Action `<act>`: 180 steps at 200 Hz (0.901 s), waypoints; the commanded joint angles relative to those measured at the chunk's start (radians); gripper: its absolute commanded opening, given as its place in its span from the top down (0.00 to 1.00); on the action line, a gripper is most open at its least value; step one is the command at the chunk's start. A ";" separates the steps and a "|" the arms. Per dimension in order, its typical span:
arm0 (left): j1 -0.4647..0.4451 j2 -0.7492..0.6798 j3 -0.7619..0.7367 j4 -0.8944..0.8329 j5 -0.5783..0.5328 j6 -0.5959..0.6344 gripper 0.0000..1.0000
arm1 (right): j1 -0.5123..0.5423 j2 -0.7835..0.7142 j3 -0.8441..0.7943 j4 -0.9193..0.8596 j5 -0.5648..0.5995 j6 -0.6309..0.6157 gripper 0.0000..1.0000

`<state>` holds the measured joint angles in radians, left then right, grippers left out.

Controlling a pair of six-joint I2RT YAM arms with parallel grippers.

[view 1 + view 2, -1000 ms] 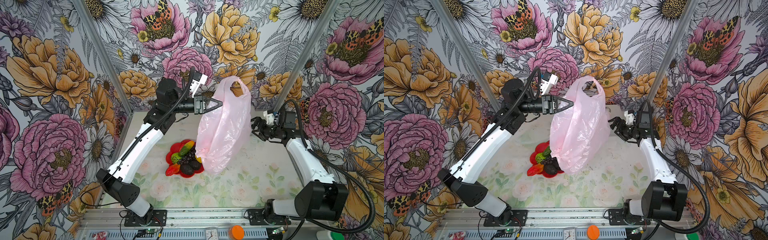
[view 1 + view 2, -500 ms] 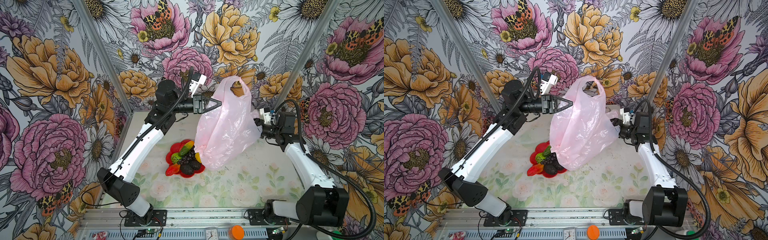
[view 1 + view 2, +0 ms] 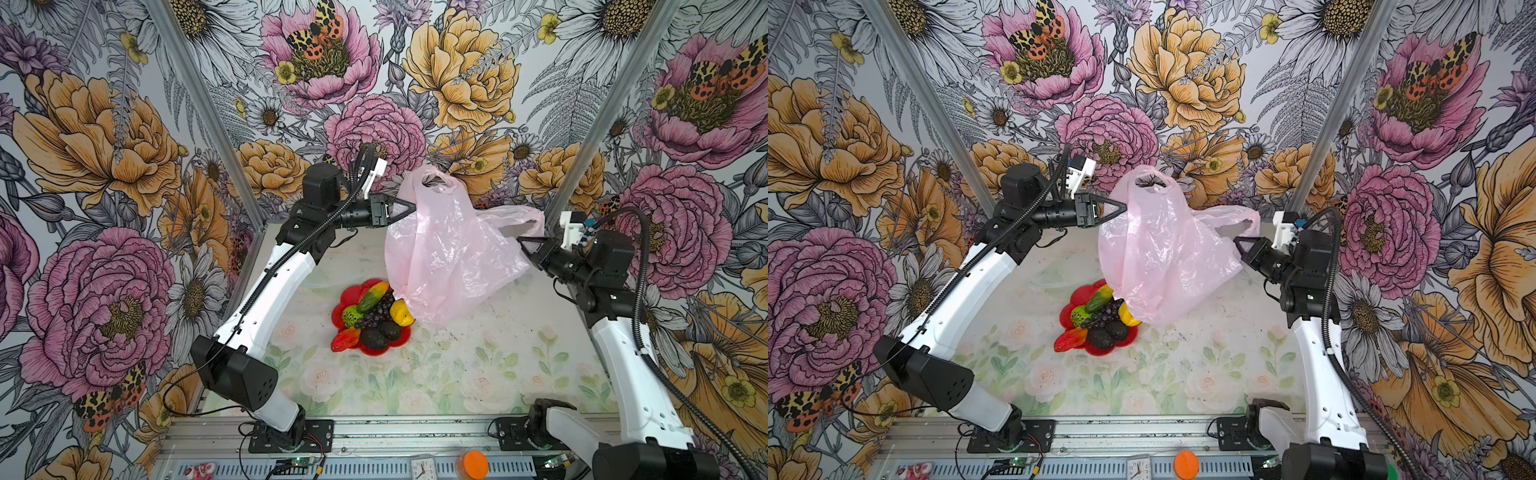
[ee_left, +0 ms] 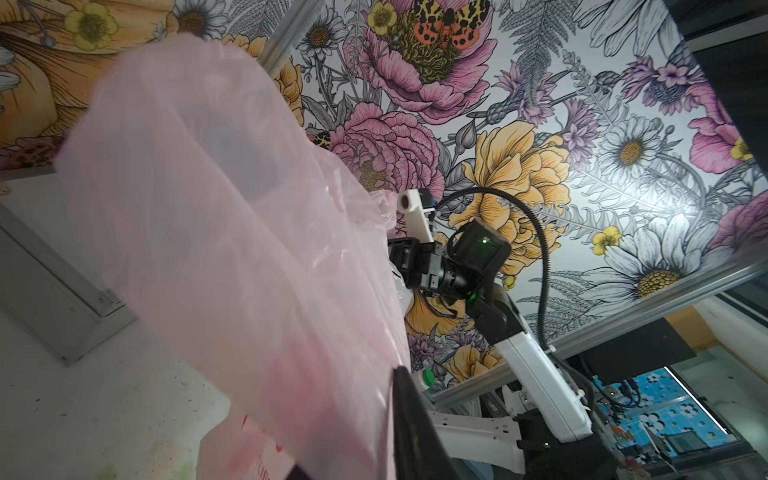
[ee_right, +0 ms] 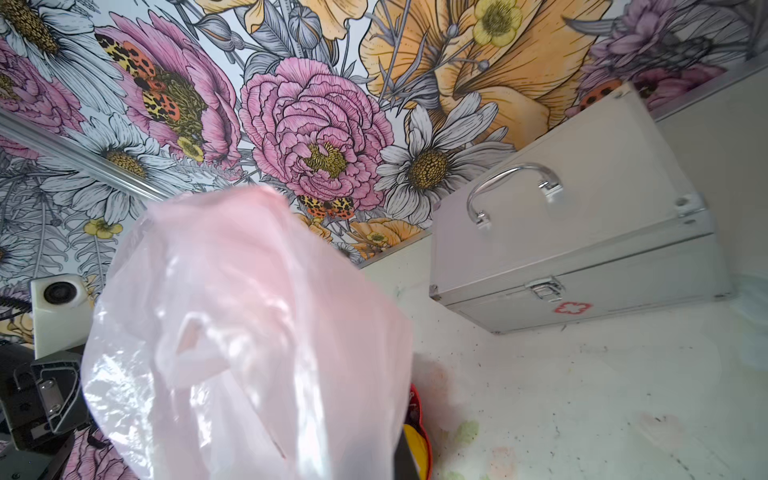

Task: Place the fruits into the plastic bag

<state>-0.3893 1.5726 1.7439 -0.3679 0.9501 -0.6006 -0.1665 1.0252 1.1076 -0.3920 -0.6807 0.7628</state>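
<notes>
A second ago my right tool (image 3: 524,242) stood open and clear of the plastic bag (image 3: 440,257). It has since reached in, closed on the bag's right-hand side and drawn that handle loop out to the right. My left tool (image 3: 409,206) has backed off leftward, taking its edge of the bag along. The bag hung tall and narrow before. It now spreads wide between the two tools with its top lower, and the yellow fruit (image 3: 402,312) is uncovered.
</notes>
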 commanded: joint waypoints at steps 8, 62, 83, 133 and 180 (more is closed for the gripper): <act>-0.016 0.009 0.011 -0.054 -0.044 0.091 0.35 | -0.002 -0.037 0.088 -0.116 0.186 -0.009 1.00; -0.033 0.054 0.019 -0.044 -0.132 0.047 0.01 | -0.002 -0.080 0.160 -0.186 0.321 -0.067 1.00; 0.004 0.029 -0.055 -0.031 -0.191 -0.045 0.01 | -0.002 -0.093 0.107 -0.188 0.318 -0.090 1.00; 0.134 -0.165 -0.419 -0.020 -0.255 -0.360 0.01 | 0.016 -0.184 -0.096 -0.135 0.333 -0.052 1.00; 0.109 -0.338 -0.689 -0.020 -0.227 -0.577 0.01 | 0.076 -0.237 -0.268 -0.109 0.339 0.019 1.00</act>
<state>-0.2497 1.3132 1.1423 -0.4034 0.7212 -1.0183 -0.1173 0.8169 0.8967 -0.5400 -0.3588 0.7311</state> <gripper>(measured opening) 0.987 0.046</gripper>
